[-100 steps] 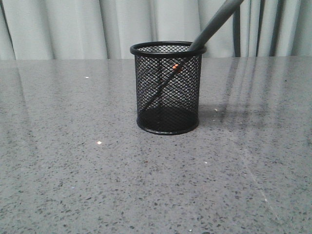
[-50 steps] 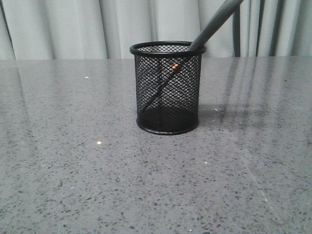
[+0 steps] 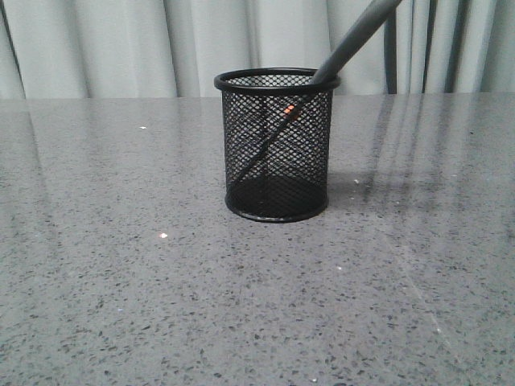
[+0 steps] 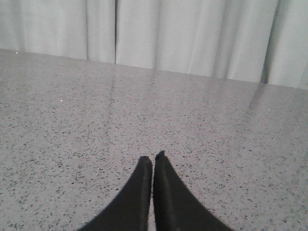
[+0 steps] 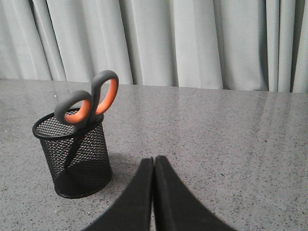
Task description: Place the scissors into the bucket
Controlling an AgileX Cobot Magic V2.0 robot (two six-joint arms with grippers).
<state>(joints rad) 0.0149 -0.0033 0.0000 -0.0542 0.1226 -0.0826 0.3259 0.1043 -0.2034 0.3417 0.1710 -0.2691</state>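
Leaning blades-down inside the bucket [image 3: 277, 145], the scissors [image 3: 348, 44] rest against its rolled rim on the right, their grey handle rising up and to the right out of the front view. The orange pivot dot shows through the mesh, just below the rim. In the right wrist view the scissors [image 5: 89, 103] show both orange-lined handle loops standing clear above the bucket [image 5: 74, 156], with the blades dim behind the mesh.

The bucket stands upright on the grey speckled table [image 3: 121, 305], about midway across and towards the far side. Bare tabletop lies open to its left, right and near side; the table's far edge meets pale curtains [image 3: 121, 48] not far behind the bucket.

The right gripper [image 5: 153, 161] hangs well apart from the bucket, its two dark fingers pressed together with nothing between them. The left gripper [image 4: 153, 158] is likewise closed tight and empty, over bare table [image 4: 72, 125] with curtains [image 4: 192, 38] beyond.

Against the front views from a second and half a second ago, nothing has shifted: bucket, scissors and their lean are the same.
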